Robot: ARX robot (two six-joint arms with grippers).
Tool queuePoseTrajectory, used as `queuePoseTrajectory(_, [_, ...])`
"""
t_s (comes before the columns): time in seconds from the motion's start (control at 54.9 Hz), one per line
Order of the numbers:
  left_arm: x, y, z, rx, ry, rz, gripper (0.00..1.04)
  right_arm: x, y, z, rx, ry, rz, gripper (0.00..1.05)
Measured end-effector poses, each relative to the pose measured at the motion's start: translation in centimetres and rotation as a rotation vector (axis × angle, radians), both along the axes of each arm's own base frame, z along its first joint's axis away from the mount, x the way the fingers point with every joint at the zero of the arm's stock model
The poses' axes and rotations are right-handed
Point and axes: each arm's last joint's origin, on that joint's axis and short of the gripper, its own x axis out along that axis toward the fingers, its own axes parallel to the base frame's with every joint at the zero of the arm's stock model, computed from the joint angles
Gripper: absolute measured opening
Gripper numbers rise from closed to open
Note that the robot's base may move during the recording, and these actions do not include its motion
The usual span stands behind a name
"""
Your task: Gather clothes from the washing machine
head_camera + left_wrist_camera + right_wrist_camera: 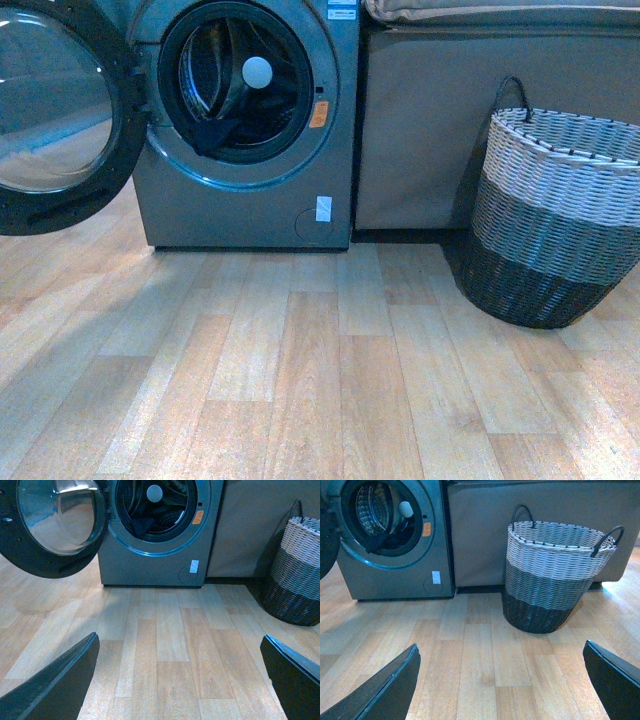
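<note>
The grey washing machine (250, 215) stands at the back left with its round door (60, 110) swung open to the left. A dark garment (215, 132) lies in the drum and hangs over the lower rim of the porthole; it also shows in the left wrist view (142, 526) and the right wrist view (382, 541). My left gripper (180, 670) is open and empty above the wood floor, well short of the machine (150, 565). My right gripper (501, 672) is open and empty over the floor. Neither arm shows in the front view.
A woven basket (555, 215) in white, grey and black bands with black handles stands at the right, also in the right wrist view (555, 575). A grey cabinet (420, 120) stands behind it, next to the machine. The floor is wood plank (320, 380).
</note>
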Motion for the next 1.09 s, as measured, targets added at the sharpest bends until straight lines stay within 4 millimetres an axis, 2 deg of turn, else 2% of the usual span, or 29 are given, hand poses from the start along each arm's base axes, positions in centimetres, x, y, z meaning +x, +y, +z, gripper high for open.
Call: queuePoseTrajectory(1.092, [0.01,0.0,-0.01,0.0,0.001,0.0,0.98,0.0,0.0,0.0,0.0,0.0,0.0,0.97])
